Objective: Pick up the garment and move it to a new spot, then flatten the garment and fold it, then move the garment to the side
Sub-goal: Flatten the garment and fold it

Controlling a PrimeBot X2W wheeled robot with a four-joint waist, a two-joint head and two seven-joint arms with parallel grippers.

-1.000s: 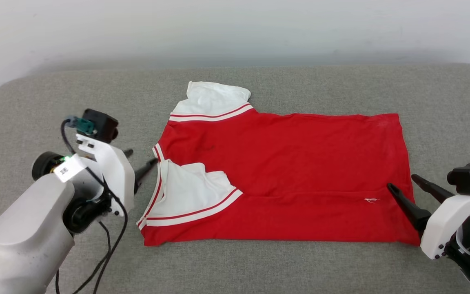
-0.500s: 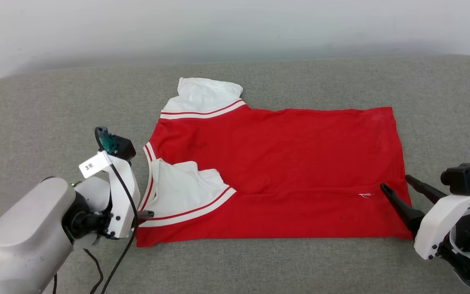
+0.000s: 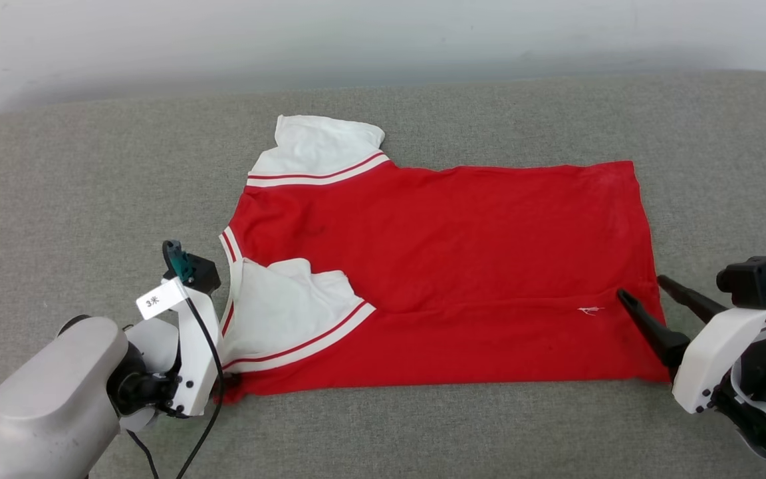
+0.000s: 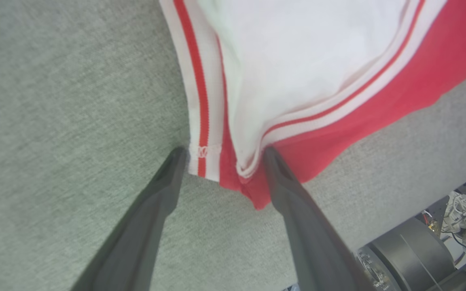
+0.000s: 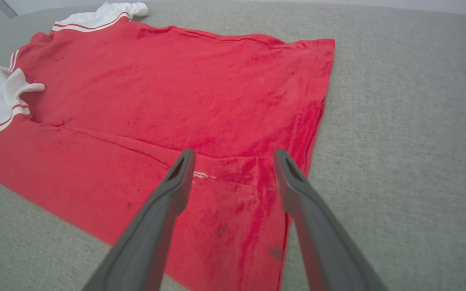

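Left end effector (image 4: 223, 155) has dropped from beside the neckline to the garment's (image 3: 463, 266) 7 o'clock corner in the last second; head camera shifted too, so the frame-wide drift is not the shirt moving. Right end effector (image 3: 642, 287) sits at about the same place on the hem as before. Garment lies flat on the grey fabric surface (image 3: 90, 199), centre of head view, neck toward 9 o'clock, hem toward 3 o'clock. A crease runs along the near part from sleeve to hem. Near sleeve (image 3: 283, 313) lies white on the red at 8 o'clock, far sleeve (image 3: 320, 150) sticks out at 11 o'clock. Left jaws moderately wide, straddling the corner: one fingertip on the grey just beside the striped trim (image 4: 200, 101), the other at the sleeve fold on red cloth; nothing pinched. Right jaws also wide, holding nothing, at 4 o'clock over the hem corner, next to a small white mark (image 3: 592, 310); contact with the cloth cannot be told.
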